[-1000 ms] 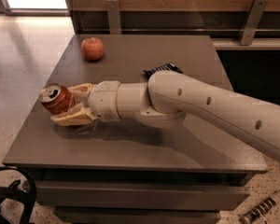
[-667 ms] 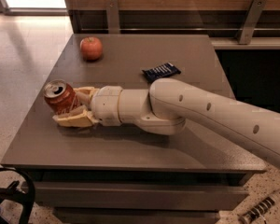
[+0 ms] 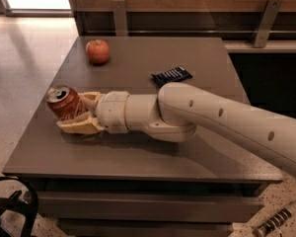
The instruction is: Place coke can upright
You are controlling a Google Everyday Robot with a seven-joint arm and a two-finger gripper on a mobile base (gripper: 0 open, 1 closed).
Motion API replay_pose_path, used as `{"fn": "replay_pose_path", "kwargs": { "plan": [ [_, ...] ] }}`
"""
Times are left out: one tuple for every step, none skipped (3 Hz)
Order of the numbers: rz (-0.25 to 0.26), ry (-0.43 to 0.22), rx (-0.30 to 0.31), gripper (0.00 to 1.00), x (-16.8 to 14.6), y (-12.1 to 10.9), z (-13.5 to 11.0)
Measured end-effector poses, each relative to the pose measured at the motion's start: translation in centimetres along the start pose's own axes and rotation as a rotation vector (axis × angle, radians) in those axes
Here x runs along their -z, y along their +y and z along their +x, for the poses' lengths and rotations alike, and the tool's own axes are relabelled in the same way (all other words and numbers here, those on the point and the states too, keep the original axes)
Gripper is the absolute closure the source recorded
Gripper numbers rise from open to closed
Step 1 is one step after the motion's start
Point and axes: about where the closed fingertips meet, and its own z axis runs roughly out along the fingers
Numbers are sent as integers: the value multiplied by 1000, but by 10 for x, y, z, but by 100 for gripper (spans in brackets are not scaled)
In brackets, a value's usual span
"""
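Note:
The coke can (image 3: 64,101), red with a silver top and pull tab, is near the left edge of the grey table (image 3: 138,157). It is tilted, top leaning to the upper left. My gripper (image 3: 75,113) is opening around the coke can, with cream fingers (image 3: 79,126) below and behind it. The white arm reaches in from the right, low over the table.
A red apple (image 3: 97,51) sits at the table's back left. A dark blue snack packet (image 3: 171,75) lies behind the arm near the middle. The table's left edge is close to the can. A wooden wall with metal brackets stands behind the table.
The can has turned from lying nearly on its side to a more upright tilt, and the gripper has begun to open.

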Motion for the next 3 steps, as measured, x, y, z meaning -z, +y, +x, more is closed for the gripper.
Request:
{"fn": "replay_pose_path", "kwargs": {
  "plan": [
    [-3, -1, 2, 40, -1, 1, -1],
    [-7, -2, 5, 10, -3, 3, -3],
    [-9, -2, 6, 0, -4, 4, -4]
  ]
}}
